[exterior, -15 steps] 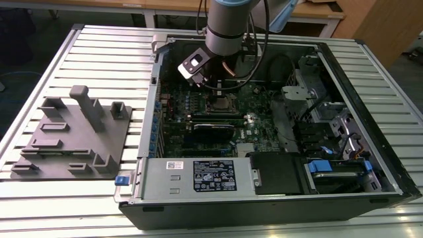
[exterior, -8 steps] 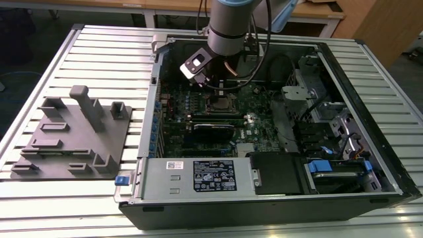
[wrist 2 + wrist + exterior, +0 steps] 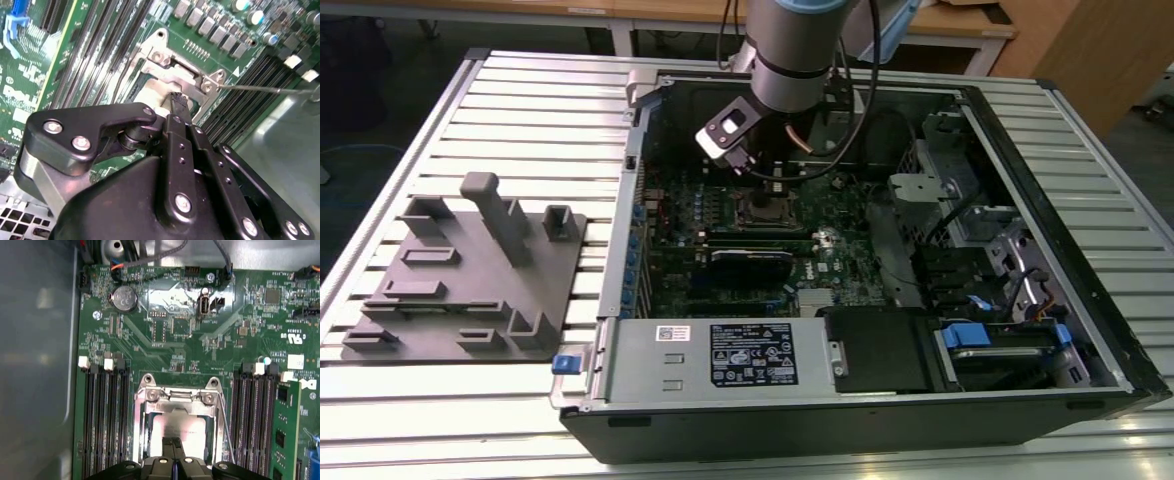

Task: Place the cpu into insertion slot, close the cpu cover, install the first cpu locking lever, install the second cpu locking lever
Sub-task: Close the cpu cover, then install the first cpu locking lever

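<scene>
my black pincer (image 3: 173, 442), fingers together, noses down onto the pale silvery square cpu (image 3: 170, 425) inside the thin metal cover (image 3: 175, 396), likely to press it flat.

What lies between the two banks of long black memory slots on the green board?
The square silvery-framed insertion slot, with the pale silvery-grey square cpu in its middle; the first wrist view shows it.
</scene>
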Robot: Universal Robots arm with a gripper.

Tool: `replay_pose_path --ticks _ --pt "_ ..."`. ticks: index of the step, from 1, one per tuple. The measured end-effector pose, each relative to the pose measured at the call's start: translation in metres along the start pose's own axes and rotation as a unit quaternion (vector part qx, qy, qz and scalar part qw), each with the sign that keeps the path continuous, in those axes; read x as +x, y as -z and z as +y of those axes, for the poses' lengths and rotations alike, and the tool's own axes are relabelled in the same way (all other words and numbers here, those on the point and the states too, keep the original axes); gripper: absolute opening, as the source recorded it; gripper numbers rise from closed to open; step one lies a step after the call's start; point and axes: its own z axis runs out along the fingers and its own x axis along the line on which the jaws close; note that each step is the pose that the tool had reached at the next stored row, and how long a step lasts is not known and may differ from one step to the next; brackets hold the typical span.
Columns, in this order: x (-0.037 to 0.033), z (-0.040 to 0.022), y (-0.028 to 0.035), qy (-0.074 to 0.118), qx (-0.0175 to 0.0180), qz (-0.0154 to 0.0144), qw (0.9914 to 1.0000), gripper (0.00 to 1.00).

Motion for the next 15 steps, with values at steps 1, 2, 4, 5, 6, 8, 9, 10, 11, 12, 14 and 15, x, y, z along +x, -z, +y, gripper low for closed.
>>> replay_pose_path --ticks 1,2,4,5,6,8,9,10,11,12,14,15 --pt "0.0 0.0 -0.0002 0.0 -0.0008 -0.0005 1.0 0.11" --pt "0.0 0.0 -0.0002 0.0 -0.0025 -0.0009 1.0 0.11" --pt "0.0001 0.0001 -0.0002 0.0 -0.0034 -0.0008 0.99999 0.11" --pt "0.0001 0.0001 0.0001 0.0 -0.0035 -0.001 0.99999 0.11" --pt "0.0001 0.0001 0.0004 0.0 -0.0036 -0.0009 0.99999 0.11" --pt "0.0001 0.0 0.0012 0.0 -0.0037 -0.0009 0.99999 0.11" --pt "0.0001 0.0 0.0012 0.0 -0.0038 -0.0008 0.99999 0.11" --pt "0.0001 0.0 0.0013 0.0 -0.0045 -0.0009 0.99999 0.11" --pt "0.0001 0.0 0.0016 0.0 -0.0048 -0.0008 0.99999 0.11" --pt "0.0001 0.0 0.0017 0.0 -0.0048 -0.0008 0.99999 0.11" --pt "0.0001 0.0 0.002 0.0 -0.0048 -0.0009 0.99999 0.11" --pt "0.0002 0.0 0.0021 0.0 -0.0048 -0.0008 0.99999 0.11"
